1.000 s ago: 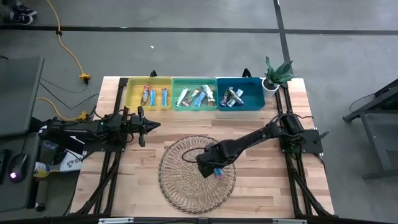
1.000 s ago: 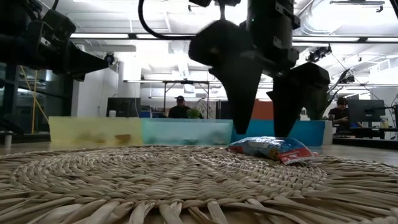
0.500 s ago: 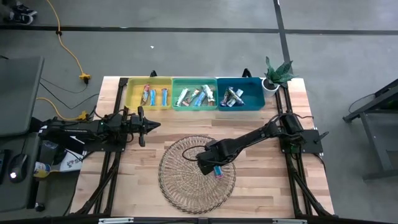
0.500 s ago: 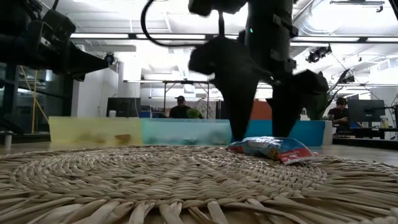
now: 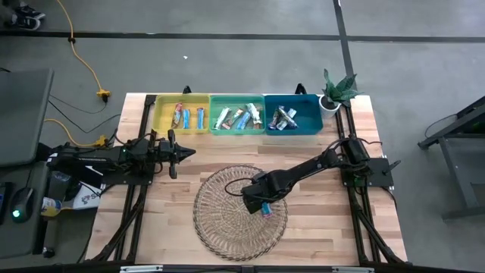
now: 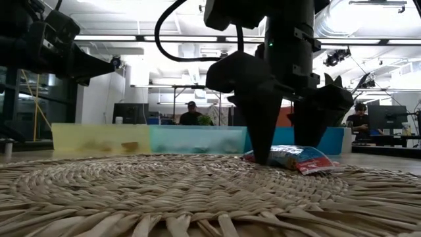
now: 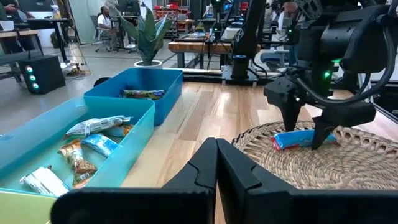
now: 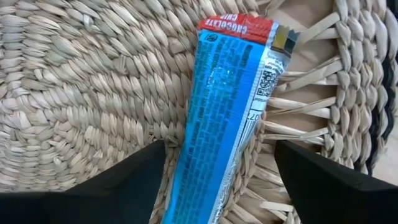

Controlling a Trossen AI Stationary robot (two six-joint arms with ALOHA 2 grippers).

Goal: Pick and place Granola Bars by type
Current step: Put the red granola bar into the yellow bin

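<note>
One bright blue granola bar (image 8: 227, 118) with a red end lies flat on the round wicker mat (image 5: 220, 220), toward its right side (image 5: 265, 209). My right gripper (image 8: 219, 144) is open, low over the bar and pointing down, with one finger on each long side of it (image 6: 286, 155). Other bars lie in the yellow (image 5: 180, 114), green (image 5: 236, 114) and blue (image 5: 292, 114) bins at the far edge. My left gripper (image 5: 184, 152) is shut and waits over the table's left part, left of the mat. My right gripper's fingertips (image 6: 262, 158) are down at the level of the mat, either side of the blue bar's middle (image 8: 217, 143), coming from above across its length. A narrow gap shows beside each finger. Whether they touch the mat, I cannot tell.
The three bins stand side by side along the far edge, with a small potted plant (image 5: 339, 89) at their right end. Bare wood lies between the mat and the bins (image 5: 250, 152). People sit at desks in the room behind.
My right gripper has come down toward the bar, and its fingertips have dropped from above the wrapper to mat level on either side of it. The bar has stayed where it lay. The left arm has kept still.
</note>
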